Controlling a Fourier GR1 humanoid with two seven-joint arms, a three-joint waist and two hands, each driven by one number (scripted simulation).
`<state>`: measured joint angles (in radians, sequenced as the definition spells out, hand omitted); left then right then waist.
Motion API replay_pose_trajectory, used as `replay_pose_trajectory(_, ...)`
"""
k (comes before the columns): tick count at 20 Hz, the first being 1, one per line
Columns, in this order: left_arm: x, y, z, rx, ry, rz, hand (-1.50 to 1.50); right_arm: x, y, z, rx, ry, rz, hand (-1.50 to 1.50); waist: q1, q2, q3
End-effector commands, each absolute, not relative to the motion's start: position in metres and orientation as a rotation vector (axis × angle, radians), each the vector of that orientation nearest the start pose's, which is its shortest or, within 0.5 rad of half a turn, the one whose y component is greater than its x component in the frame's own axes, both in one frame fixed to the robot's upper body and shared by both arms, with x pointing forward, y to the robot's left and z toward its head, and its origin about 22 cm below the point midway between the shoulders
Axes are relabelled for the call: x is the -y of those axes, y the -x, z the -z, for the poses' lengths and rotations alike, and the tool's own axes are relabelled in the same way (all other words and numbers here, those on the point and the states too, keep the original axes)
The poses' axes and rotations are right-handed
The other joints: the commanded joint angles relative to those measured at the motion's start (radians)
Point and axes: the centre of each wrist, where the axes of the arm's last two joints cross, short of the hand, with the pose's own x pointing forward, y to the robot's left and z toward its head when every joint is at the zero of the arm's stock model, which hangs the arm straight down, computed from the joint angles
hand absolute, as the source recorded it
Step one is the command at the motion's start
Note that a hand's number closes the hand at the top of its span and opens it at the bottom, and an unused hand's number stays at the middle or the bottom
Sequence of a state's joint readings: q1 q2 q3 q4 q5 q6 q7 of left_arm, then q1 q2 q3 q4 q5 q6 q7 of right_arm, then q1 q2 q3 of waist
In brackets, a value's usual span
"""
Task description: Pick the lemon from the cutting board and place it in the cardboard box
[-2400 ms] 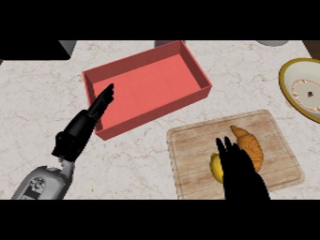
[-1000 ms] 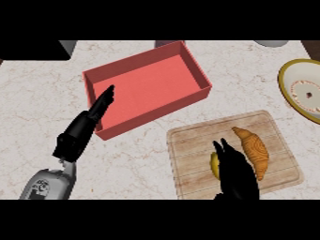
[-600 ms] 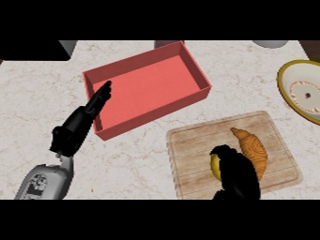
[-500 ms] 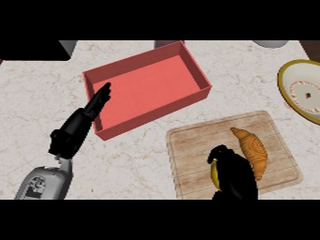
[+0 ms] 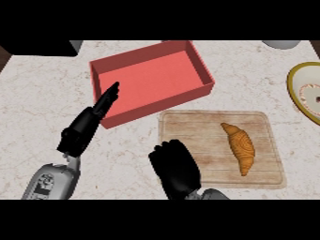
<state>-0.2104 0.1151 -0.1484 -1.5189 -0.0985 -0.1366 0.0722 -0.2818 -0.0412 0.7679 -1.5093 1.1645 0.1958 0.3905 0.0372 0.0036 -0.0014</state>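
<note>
No words, labels, brands, numbers or signs can be read on the red box point(image 5: 152, 75), cutting board point(image 5: 197, 136) or plate point(image 5: 313, 112).

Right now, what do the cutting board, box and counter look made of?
The cutting board: pale wood, matte, grain lines show. The box: coral-red, matte flat walls; cardboard or plastic, can't tell. The counter: light stone, likely marble, with faint veining.

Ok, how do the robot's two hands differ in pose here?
The left hand has straight fingers by the red box; the right hand is curled. The left hand is mostly over bare counter; the right hand overlaps the cutting board at its lower-left corner. The lemon is unseen, likely inside the right hand. Both are black.
</note>
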Motion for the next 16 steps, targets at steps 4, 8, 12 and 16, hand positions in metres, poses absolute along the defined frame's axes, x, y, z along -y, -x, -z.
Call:
replay_pose_trajectory(4, -0.196, -0.286, -0.029, 1.602, 0.051, 0.456, 0.00, 0.006, -0.213, -0.075, 1.755, 0.766, -1.584, 1.50, -0.029, -0.004, 0.001)
replay_pose_trajectory(8, -0.212, -0.280, -0.033, 1.585, 0.052, 0.435, 0.00, 0.019, -0.202, -0.121, 1.855, 0.699, -1.495, 1.50, -0.036, -0.006, 0.001)
replay_pose_trajectory(12, -0.201, -0.287, -0.051, 1.604, 0.033, 0.446, 0.00, 0.034, -0.166, -0.160, 1.937, 0.627, -1.484, 1.50, -0.044, -0.008, 0.001)
replay_pose_trajectory(16, -0.223, -0.289, -0.053, 1.600, 0.026, 0.442, 0.00, 0.054, -0.148, -0.189, 2.024, 0.567, -1.325, 1.50, -0.043, -0.007, 0.001)
